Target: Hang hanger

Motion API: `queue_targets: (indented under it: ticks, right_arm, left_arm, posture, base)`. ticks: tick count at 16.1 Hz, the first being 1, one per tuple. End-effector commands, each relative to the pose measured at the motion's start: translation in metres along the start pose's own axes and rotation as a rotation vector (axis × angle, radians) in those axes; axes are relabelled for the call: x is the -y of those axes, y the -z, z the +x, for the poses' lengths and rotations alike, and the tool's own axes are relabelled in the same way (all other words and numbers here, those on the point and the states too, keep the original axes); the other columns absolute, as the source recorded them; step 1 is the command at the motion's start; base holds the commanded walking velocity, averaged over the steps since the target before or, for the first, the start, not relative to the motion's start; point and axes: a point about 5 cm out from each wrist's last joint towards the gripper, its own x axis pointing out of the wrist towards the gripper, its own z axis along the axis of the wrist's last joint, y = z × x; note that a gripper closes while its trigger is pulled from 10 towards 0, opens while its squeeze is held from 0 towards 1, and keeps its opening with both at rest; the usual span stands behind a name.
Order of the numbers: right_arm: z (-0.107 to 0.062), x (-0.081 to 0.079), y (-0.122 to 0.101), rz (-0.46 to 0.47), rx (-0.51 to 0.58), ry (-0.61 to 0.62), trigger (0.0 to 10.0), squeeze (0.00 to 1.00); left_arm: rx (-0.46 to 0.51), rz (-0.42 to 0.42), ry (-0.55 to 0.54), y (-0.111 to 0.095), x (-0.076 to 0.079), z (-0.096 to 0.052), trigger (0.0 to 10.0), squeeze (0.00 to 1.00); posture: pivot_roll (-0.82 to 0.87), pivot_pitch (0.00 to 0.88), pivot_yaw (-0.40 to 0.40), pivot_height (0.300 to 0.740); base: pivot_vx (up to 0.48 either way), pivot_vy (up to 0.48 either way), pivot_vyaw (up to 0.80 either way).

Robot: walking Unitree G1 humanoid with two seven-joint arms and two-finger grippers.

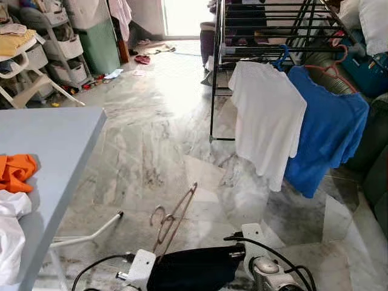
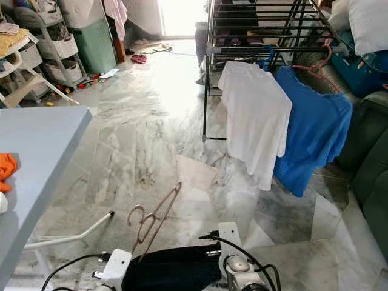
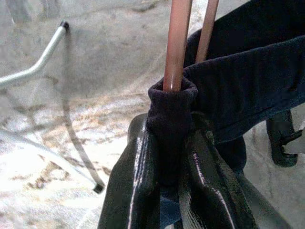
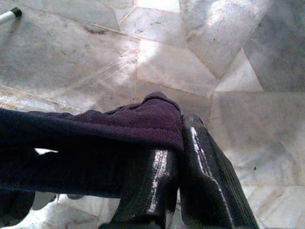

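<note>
Looking down from the head:
Left eye view: hanger (image 1: pixel 173 219), thin copper-pink wire, sits low and close in front of the robot, with a dark garment (image 1: pixel 197 267) draped on it and spanning between the two wrists; a grey table (image 1: pixel 57 145) stands to the left; a black drying rack (image 1: pixel 267 30) stands ahead to the right, well apart, already carrying a white T-shirt (image 1: pixel 267 124) and a blue T-shirt (image 1: pixel 327 136).
Right eye view: same scene; the hanger's long axis runs away from the robot, its hook (image 2: pixel 137 214) curling to the left side, its far tip toward the rack.
Left wrist view: left gripper (image 3: pixel 167 186) is clamped on a fold of the garment wrapped round the hanger's rods, which rise straight out above the black fingers (image 3: pixel 131 191); marble floor (image 3: pixel 71 95) lies behind.
Right wrist view: right gripper (image 4: pixel 178 157) pinches the garment's edge, fingers pressed together on the cloth.
Handling: I judge the wire light, stiff and springy, likely slick where bare; the cloth is soft and limp and would sag or slide off if tilted.
Hold: best on the cloth-wrapped rods, leaving the hook free for the rail.
</note>
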Motion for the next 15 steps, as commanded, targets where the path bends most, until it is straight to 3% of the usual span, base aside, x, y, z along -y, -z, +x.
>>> queue_targets:
  ticks: [1,2,4,5,6,12,15]
  right_arm:
    - [0.0,0.017,-0.003,0.03,0.014,0.075,0.0,0.0]
    - [0.0,0.018,-0.003,0.031,0.009,0.077,0.0,0.0]
    - [0.0,0.019,-0.002,0.021,0.005,0.085,0.0,0.0]
    - [0.0,0.02,-0.002,0.019,0.002,0.093,0.0,0.0]
    - [-0.001,0.021,-0.001,0.018,0.0,0.1,0.0,0.0]
    - [-0.002,0.025,0.004,0.092,-0.007,0.151,0.0,0.0]
    - [-0.003,0.03,0.013,0.09,-0.027,0.154,0.0,0.0]
  left_arm:
    - [-0.084,-0.04,-0.099,0.021,-0.029,-0.005,1.3,0.0]
    - [-0.082,-0.072,-0.099,0.021,-0.03,-0.005,2.5,0.0]
    - [-0.079,-0.122,-0.098,0.021,-0.027,-0.005,3.9,0.0]
    - [-0.076,-0.133,-0.097,0.019,-0.026,-0.004,7.5,0.0]
    - [-0.074,-0.138,-0.094,0.019,-0.025,-0.004,10.0,0.0]
    - [-0.043,-0.098,-0.06,0.007,-0.029,-0.002,10.0,0.0]
    - [0.001,-0.096,-0.073,-0.012,-0.038,0.001,10.0,0.0]
  posture:
    - [-0.07,0.0,0.048,0.74]
    - [-0.08,0.0,0.048,0.74]
    - [-0.08,0.0,0.05,0.74]
    - [-0.08,0.0,0.054,0.74]
    - [-0.08,0.0,0.057,0.74]
    - [-0.14,0.0,0.109,0.74]
    - [-0.14,0.0,0.115,0.74]
  base:
    - [0.0,0.0,0.0]
    - [0.0,0.0,0.0]
    - [0.0,0.0,0.0]
    - [0.0,0.0,0.0]
    - [0.0,0.0,0.0]
    - [0.0,0.0,0.0]
    - [0.0,0.0,0.0]
